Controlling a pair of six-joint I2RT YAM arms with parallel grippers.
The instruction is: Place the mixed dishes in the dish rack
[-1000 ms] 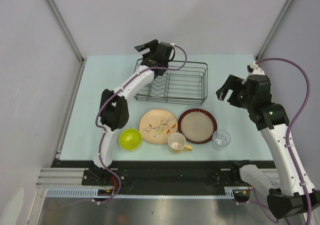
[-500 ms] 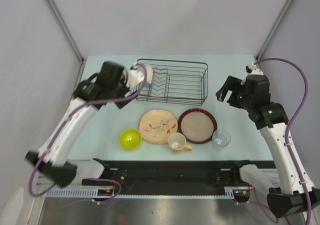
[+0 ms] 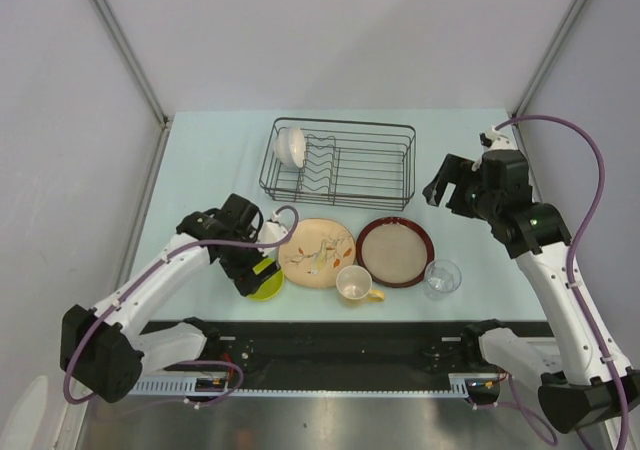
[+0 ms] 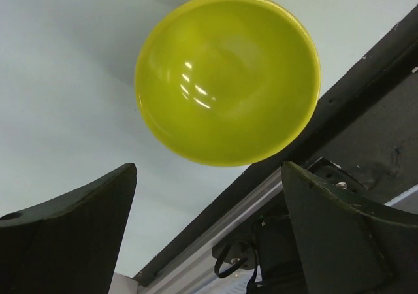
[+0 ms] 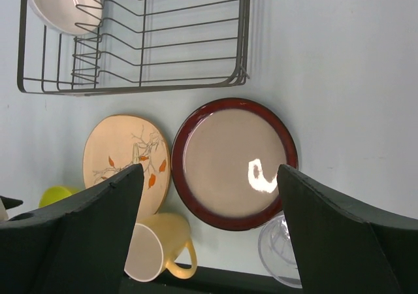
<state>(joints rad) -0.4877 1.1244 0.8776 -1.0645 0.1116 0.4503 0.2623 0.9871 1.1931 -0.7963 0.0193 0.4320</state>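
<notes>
The dish rack (image 3: 345, 123) stands at the back of the table with the white bowl (image 3: 290, 145) leaning in its left end. My left gripper (image 3: 255, 268) hangs open over the lime-green bowl (image 3: 268, 286), its fingers apart from the bowl (image 4: 227, 78). In front of the rack lie the leaf-patterned plate (image 3: 318, 253), the red-rimmed plate (image 3: 395, 251), the cream cup (image 3: 353, 284) standing upright, and the clear glass (image 3: 441, 278). My right gripper (image 3: 445, 182) is open and empty, high above the table by the rack's right end.
The dishes sit in a row close to the table's front edge (image 3: 330, 320), where a black rail runs. Grey walls and slanted frame posts (image 3: 120, 50) close in the back and sides. Light blue table surface (image 3: 200, 170) shows left of the rack.
My left arm has let go of the white bowl in the rack and swung forward and down to the lime-green bowl. The right gripper shifted slightly left.
</notes>
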